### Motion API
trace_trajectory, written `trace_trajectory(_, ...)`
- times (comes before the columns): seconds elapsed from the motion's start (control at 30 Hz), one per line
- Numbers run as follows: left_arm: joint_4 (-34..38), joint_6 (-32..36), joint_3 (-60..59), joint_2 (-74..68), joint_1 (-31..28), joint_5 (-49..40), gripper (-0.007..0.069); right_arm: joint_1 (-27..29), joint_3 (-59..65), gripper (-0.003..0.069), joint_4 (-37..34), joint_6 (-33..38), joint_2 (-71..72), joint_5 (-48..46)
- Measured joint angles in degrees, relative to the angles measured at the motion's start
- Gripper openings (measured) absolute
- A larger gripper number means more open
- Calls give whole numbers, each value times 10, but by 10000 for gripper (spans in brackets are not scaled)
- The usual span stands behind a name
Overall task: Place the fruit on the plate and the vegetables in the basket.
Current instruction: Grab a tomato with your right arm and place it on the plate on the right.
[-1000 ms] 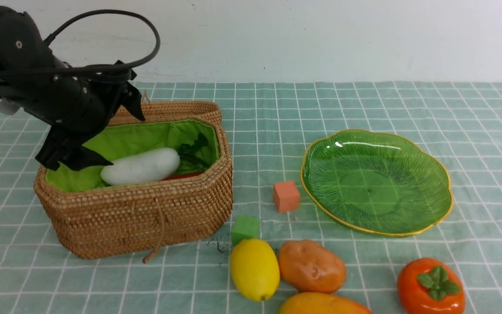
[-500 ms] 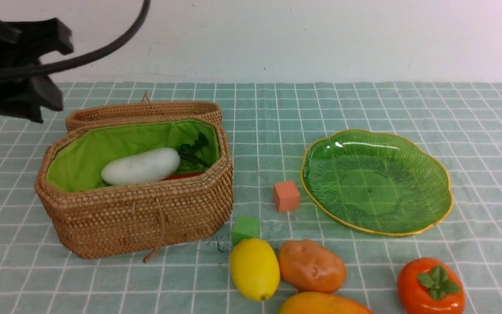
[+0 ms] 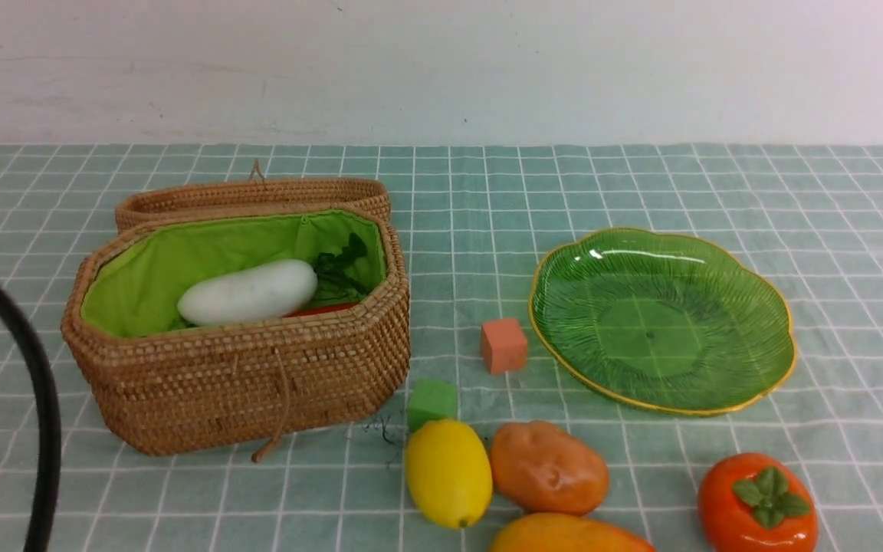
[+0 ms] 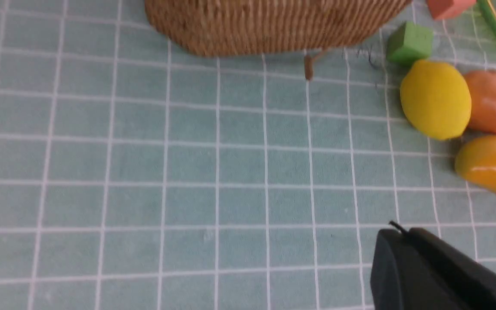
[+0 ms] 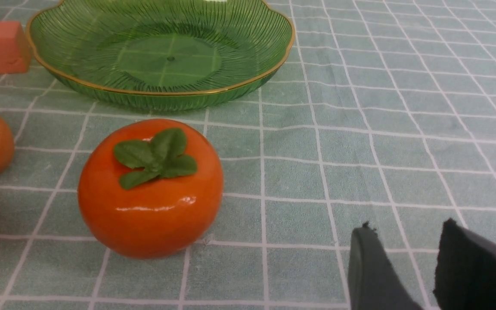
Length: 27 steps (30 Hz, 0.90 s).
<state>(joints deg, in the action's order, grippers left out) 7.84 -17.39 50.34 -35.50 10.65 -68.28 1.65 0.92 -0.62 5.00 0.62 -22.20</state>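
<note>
The wicker basket (image 3: 234,383) stands at the left with its lid back, and the white radish (image 3: 248,291) lies on its green lining. The green plate (image 3: 763,360) sits bare at the right. Along the front lie the lemon (image 3: 448,473), the potato (image 3: 549,468), the mango (image 3: 568,535) and the persimmon (image 3: 757,502). My left gripper (image 4: 398,234) is shut on nothing over bare cloth, near the lemon (image 4: 435,99) and the mango (image 4: 491,165). My right gripper (image 5: 407,234) is open and holds nothing, beside the persimmon (image 5: 151,193) and in front of the plate (image 5: 162,92).
A salmon cube (image 3: 503,345) sits between basket and plate, and a green cube (image 3: 431,401) lies just behind the lemon. A black cable (image 3: 39,399) from my left arm curves through the front view's left edge. Something red (image 3: 323,309) shows under the radish.
My left arm has come up out of the basket and left the front view on the left, shutting its jaws. The radish stays in the basket. Nothing else has moved.
</note>
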Motion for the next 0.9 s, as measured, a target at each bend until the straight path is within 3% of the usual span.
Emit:
trace_trajectory(0.6,-3,-6,-52,33,0,-24,-13,0,0,242,0,0,0,0)
trace_trajectory(0.73,-19,-6,-52,34,0,-23,-13,0,0,242,0,0,0,0)
trace_trajectory(0.9,-103,-6,-53,82,0,44,-13,0,0,242,0,0,0,0)
